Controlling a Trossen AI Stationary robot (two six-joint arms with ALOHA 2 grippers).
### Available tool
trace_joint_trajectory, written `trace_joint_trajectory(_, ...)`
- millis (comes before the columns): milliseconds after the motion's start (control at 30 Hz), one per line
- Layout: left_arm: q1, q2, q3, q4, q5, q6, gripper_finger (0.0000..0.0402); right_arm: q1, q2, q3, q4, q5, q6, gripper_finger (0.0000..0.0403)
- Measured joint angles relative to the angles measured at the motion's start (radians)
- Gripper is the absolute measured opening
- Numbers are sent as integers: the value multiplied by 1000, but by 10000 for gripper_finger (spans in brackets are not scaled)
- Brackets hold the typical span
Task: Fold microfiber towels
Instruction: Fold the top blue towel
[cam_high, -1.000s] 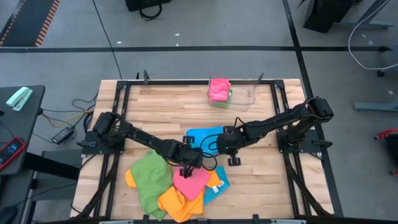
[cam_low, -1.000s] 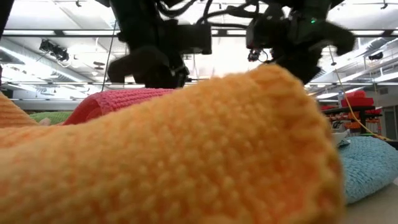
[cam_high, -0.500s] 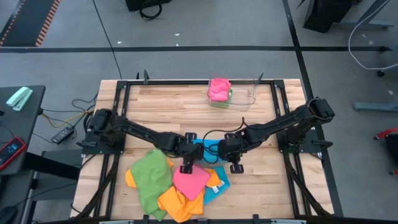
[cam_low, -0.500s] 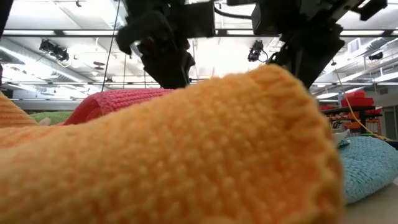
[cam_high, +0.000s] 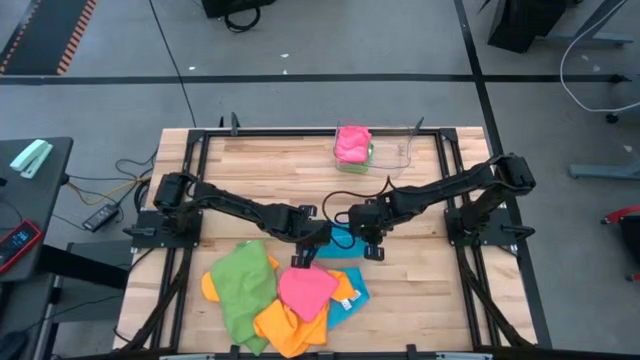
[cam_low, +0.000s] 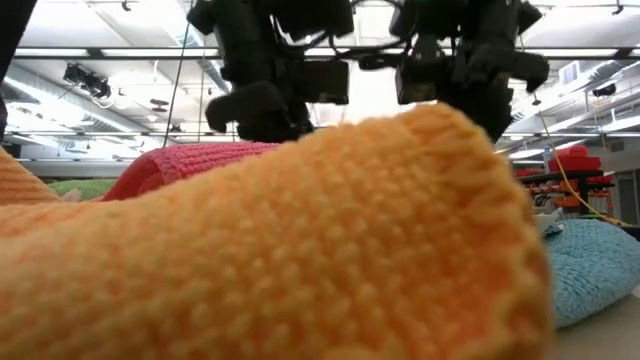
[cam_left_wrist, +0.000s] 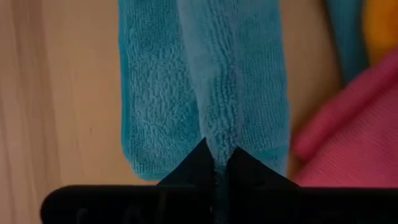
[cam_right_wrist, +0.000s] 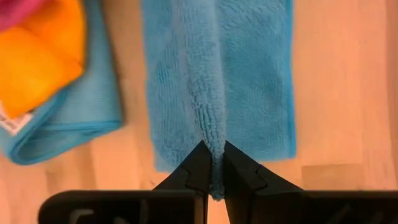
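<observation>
Both grippers have drawn inward over the blue towel (cam_high: 343, 243): left gripper (cam_left_wrist: 216, 167) and right gripper (cam_right_wrist: 211, 163) each pinch its raised fold, beside one pink towel (cam_high: 306, 290).

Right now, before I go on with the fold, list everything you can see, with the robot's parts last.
blue towel: 1, sky blue, mid-table, pinched up by both grippers
pile of towels: green, pink, orange, blue, at the table's near edge; exact count unclear
pink towel: 1, in the tray, far edge
tray: 1, clear plastic, far edge of the table
table: 1, wood top, black frame
left gripper: shut on the blue towel's ridge
right gripper: shut on the same towel's ridge
</observation>
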Motion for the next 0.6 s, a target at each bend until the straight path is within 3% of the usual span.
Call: trace_joint_trajectory(600, 85, 46, 1, 32, -4, 46, 27, -86, 0, -92, 83, 21, -46, 38)
